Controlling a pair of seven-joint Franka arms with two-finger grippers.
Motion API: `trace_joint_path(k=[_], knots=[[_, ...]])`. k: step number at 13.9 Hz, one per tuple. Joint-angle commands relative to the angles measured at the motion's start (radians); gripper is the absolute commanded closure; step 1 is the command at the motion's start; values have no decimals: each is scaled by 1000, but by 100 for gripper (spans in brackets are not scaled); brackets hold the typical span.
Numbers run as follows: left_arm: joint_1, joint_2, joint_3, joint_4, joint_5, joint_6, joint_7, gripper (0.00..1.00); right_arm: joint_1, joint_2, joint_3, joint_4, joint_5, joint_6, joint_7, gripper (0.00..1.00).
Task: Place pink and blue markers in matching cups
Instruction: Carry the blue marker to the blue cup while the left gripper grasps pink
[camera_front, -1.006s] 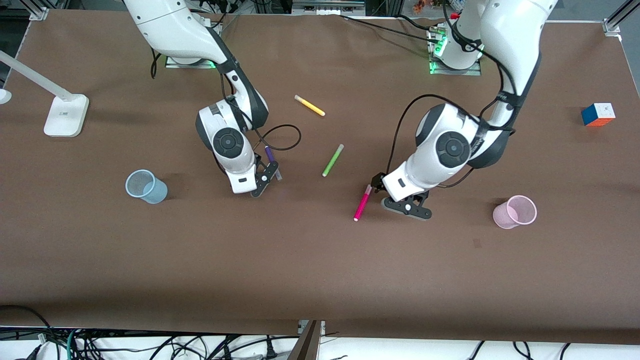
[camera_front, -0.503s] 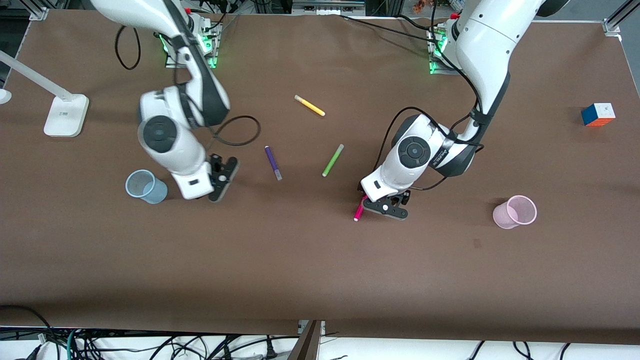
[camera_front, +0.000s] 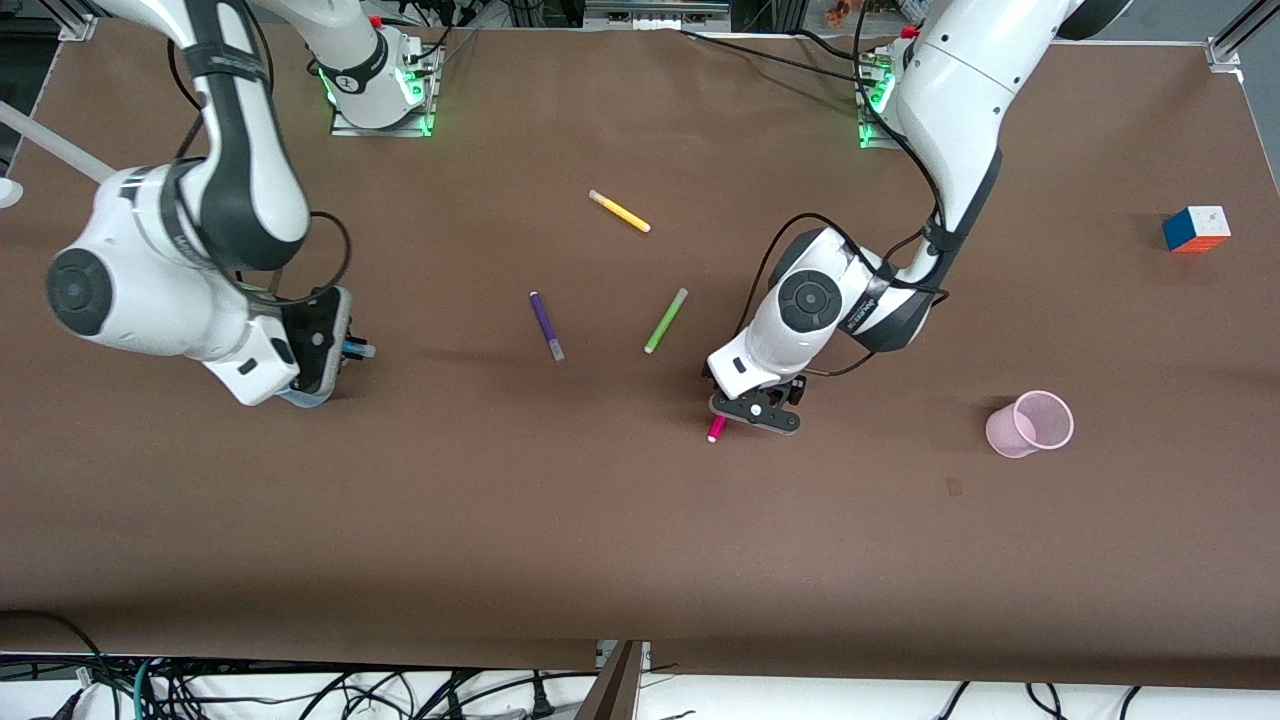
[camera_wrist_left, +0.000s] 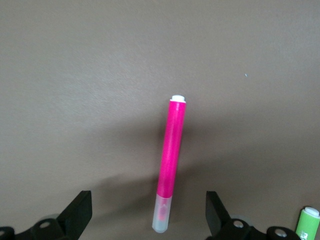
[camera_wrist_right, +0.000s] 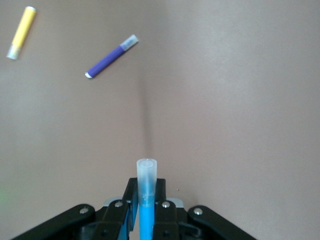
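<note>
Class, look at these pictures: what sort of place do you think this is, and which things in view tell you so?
Most likely a robotics lab bench, not a home or classroom. Two arms are bolted to a brown-covered table, cables hang tangled under its near edge, and the items laid out are test props: the pink marker, the pink cup and a puzzle cube.

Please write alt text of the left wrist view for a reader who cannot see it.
The left tool, fingers open, hangs over a pink marker lying on the brown table, its pale cap between the fingers. A green marker shows at the corner.
</note>
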Motion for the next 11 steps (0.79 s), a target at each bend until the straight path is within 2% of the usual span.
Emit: trace_joint_path(k=[1, 3, 4, 6, 7, 11], knots=[[-47, 60, 21, 22, 33, 21, -47, 0, -76, 19, -6, 30, 69, -72, -141, 93], [-55, 59, 31, 16, 57, 21, -63, 3, -127, 34, -6, 29, 150, -79, -239, 93], [-55, 59, 31, 15, 59, 21, -69, 15, -150, 48, -6, 29, 185, -89, -290, 93], [-49, 57, 31, 15, 59, 20, -69, 74, -194, 68, -6, 29, 231, -114, -375, 93], [-45, 56, 29, 15, 59, 17, -70, 99, -210, 77, -6, 29, 256, -117, -411, 93], [-29, 49, 28, 16, 57, 7, -70, 100, -269, 109, -5, 29, 340, -157, -517, 92]])
